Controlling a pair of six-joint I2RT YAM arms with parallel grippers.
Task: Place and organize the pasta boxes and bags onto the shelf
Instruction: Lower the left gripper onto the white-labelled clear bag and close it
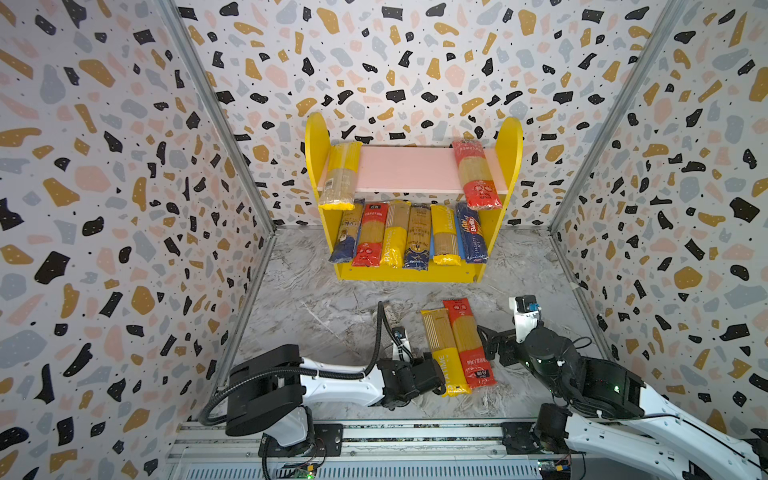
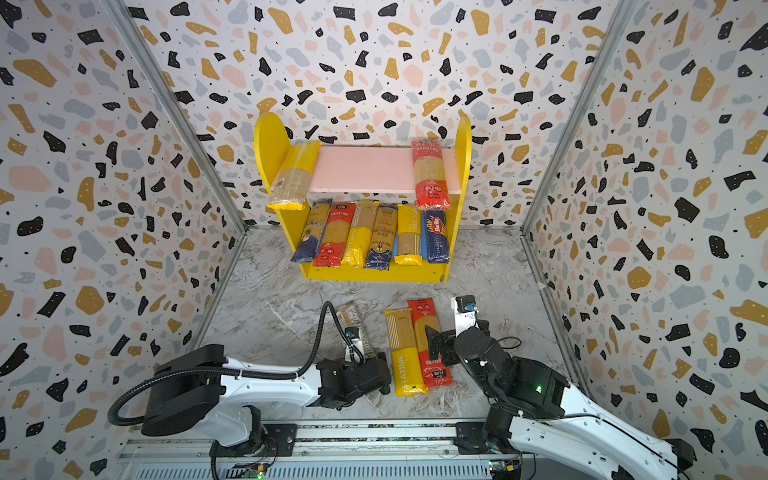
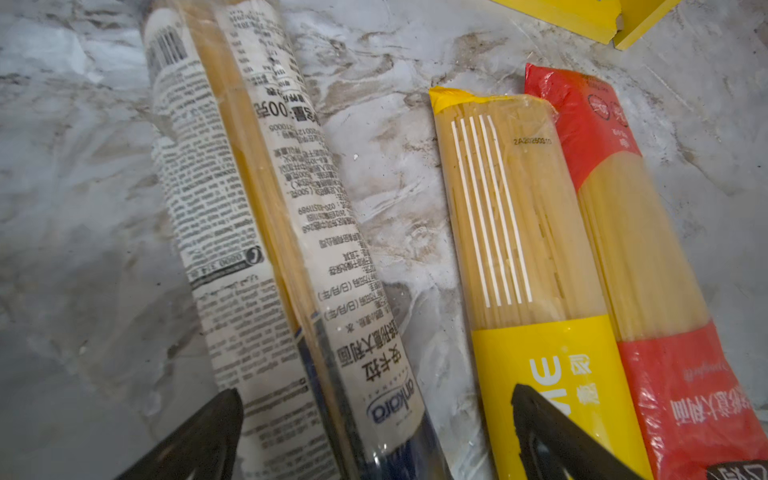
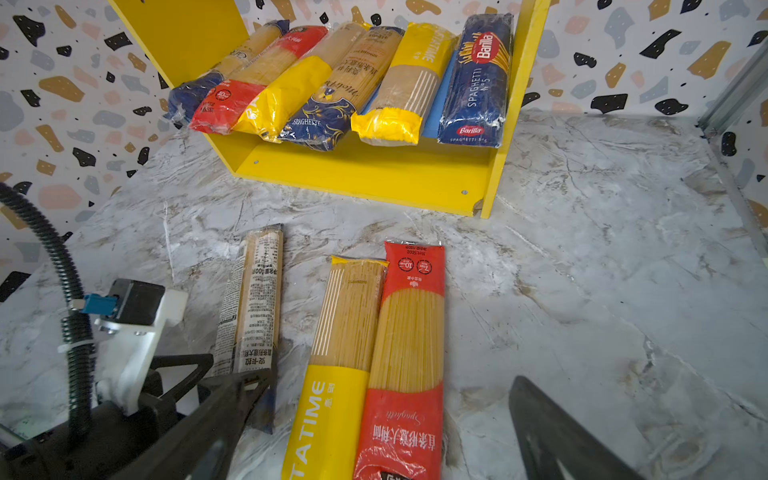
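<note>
Marbled tabletop (image 1: 316, 299), the shelf (image 1: 419, 170) at its back. Our left gripper (image 3: 376, 392), jaws apart, straddles the white-label pack (image 3: 249, 208); our right gripper (image 4: 390, 378), likewise apart, is raised to the right of the yellow pack (image 4: 345, 316) and red pack (image 4: 409, 332). We should centre on one pack before closing.

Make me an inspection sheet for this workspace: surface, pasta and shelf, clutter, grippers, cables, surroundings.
Surface: marble-look table, no spills seen.
Job's things: shelf holds two packs on the pink board and six packs on the lower board; a printed pack, yellow pack and red pack lie on the table.
Clutter: nothing seen.
Grippers: left gripper open over the printed pack; right gripper open and raised to the right of the yellow and red packs; neither holds anything.
Cables: black hose runs along the left arm.
Surroundings: speckled walls on three sides; metal rail in front.
</note>
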